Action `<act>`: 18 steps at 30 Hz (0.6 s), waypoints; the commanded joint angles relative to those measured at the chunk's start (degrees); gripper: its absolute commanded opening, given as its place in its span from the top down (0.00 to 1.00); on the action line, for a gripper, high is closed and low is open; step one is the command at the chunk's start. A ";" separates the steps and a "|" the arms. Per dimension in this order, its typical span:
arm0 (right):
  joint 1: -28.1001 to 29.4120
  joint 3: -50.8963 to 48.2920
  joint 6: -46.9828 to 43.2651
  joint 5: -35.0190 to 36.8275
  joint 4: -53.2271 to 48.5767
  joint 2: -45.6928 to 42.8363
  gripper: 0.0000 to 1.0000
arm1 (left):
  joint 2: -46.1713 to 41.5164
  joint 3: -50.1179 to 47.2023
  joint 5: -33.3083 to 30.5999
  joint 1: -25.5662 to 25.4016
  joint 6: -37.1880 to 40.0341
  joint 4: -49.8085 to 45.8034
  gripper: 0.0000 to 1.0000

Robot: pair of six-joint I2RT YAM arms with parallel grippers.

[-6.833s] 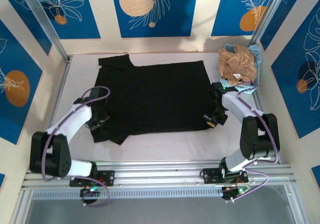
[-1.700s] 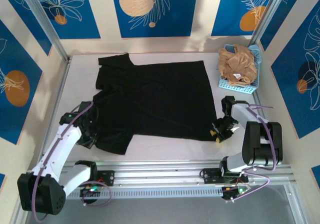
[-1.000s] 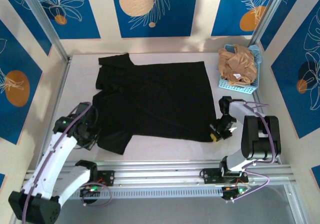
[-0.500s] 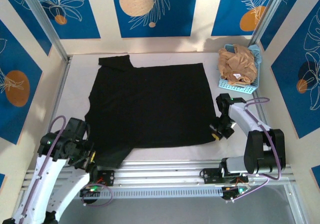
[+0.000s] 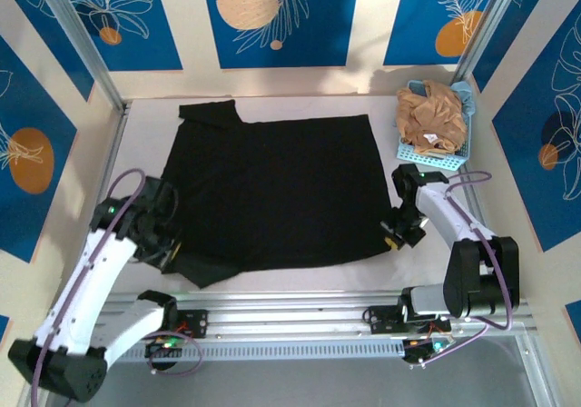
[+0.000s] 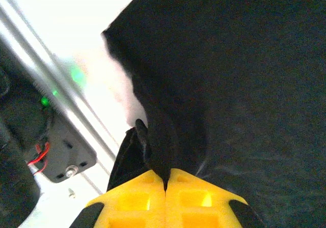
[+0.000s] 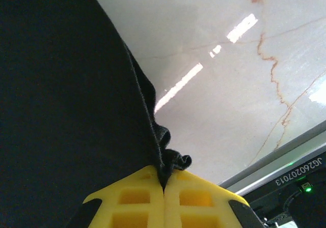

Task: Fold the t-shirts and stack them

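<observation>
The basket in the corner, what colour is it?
The basket is light blue, clearest in the top view.

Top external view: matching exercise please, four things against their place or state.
1. black t-shirt
2. tan t-shirt
3. left end effector
4. right end effector

A. crumpled in the blue basket
B. shut on the black cloth's near-right corner
C. spread out on the table
D. shut on bunched black cloth at the near-left

Pairs: 1-C, 2-A, 3-D, 4-B

Black t-shirt [image 6: 244,75] fold (sleeve, perhaps) in clamped left gripper [image 6: 166,181]
</observation>
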 commanded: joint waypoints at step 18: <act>-3.40 20.57 0.05 0.28 -1.67 18.68 1.00 | 23.81 16.34 -14.25 5.87 27.34 17.09 1.00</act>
